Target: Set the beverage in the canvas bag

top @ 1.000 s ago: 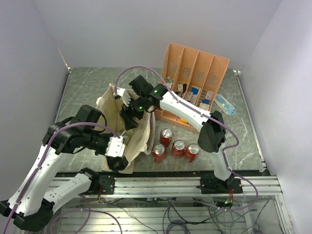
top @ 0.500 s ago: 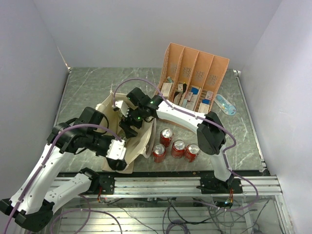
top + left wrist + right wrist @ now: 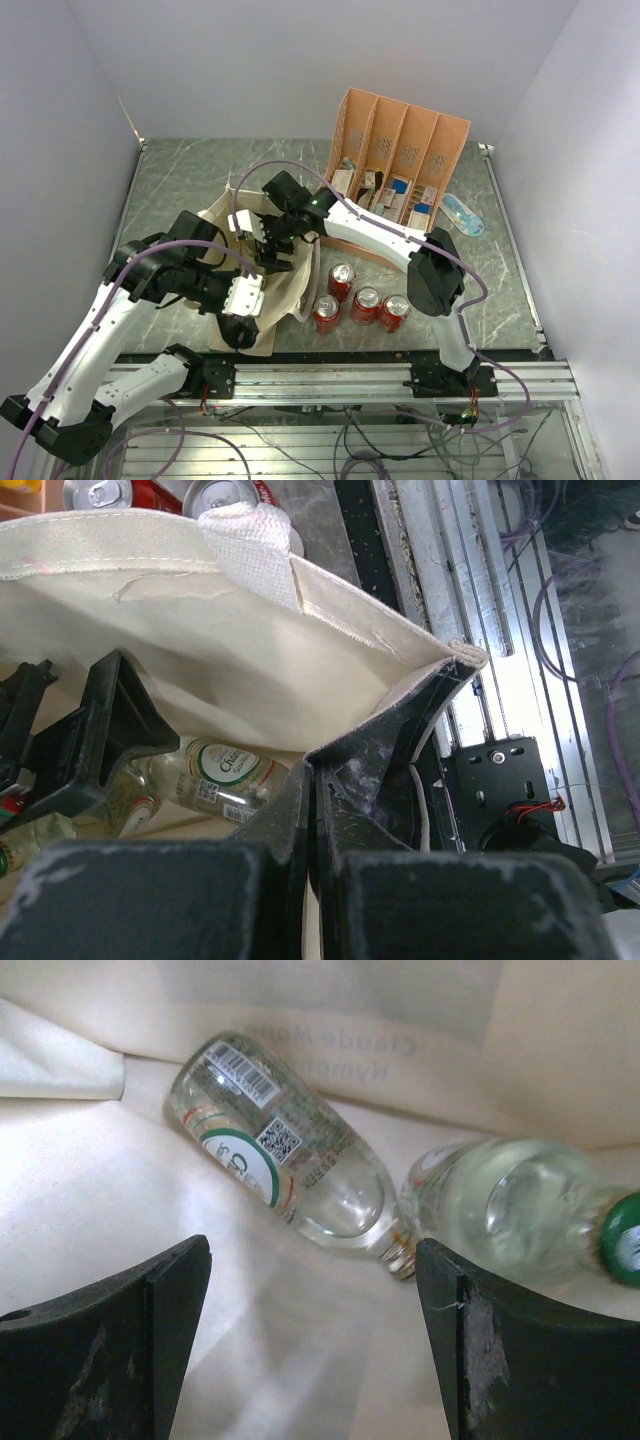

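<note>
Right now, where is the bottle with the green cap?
The green-capped bottle lies on its side inside the canvas bag, at the right of the right wrist view, beside another clear bottle and ahead of the open right gripper.

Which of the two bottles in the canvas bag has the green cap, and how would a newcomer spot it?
Find the cream canvas bag left of the orange organizer. Two clear bottles lie on its floor, seen past the open right gripper in its wrist view. The green-capped bottle is the right-hand one; its neighbour shows a barcode and QR code.
</note>
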Robot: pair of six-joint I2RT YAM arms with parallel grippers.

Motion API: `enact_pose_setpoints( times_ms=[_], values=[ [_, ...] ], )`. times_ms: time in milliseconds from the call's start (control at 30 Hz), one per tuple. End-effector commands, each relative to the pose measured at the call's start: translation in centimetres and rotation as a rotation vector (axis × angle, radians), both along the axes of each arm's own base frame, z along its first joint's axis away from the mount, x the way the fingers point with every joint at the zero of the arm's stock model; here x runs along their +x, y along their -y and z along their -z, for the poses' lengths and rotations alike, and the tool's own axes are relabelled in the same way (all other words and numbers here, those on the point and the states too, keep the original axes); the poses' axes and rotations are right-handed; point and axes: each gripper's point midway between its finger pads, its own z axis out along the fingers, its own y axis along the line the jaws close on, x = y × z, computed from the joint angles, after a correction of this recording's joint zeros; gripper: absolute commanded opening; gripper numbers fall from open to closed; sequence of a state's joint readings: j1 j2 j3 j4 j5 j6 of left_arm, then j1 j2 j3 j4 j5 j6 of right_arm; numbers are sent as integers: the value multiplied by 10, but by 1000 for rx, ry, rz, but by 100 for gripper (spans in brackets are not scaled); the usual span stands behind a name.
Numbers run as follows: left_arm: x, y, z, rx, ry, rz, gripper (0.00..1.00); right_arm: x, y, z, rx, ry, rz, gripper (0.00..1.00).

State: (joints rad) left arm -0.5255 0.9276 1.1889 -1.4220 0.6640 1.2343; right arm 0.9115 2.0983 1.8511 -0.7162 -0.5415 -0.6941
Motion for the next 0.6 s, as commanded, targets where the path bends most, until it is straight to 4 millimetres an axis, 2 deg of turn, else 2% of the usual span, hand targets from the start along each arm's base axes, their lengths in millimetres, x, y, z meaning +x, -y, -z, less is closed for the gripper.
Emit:
enact_pose_setpoints(
  times_ms=[0,100,200,333,400,433,467,567],
  values=[
    [1,-5,-8,19,-7,-57,8,-2,-7,-37,96,82,-164,83],
    [1,-1,-21,-23,3,-85,15,0,-12,-53,119,95,-165,83],
    [3,1,-33,-55,15,-121,27,2,-16,-71,136,87,-136,83],
    [7,4,-55,-114,50,-171,51,7,-17,-101,173,92,-62,83],
    [8,5,-68,-152,60,-210,72,9,-16,-120,208,97,-12,83],
    [8,6,-74,-170,70,-220,87,9,-17,-126,220,90,13,83],
    [8,6,-80,-189,79,-230,97,8,-14,-141,248,96,38,83],
    [8,7,-100,-261,98,-285,99,9,-7,-162,282,98,115,84]
  ],
)
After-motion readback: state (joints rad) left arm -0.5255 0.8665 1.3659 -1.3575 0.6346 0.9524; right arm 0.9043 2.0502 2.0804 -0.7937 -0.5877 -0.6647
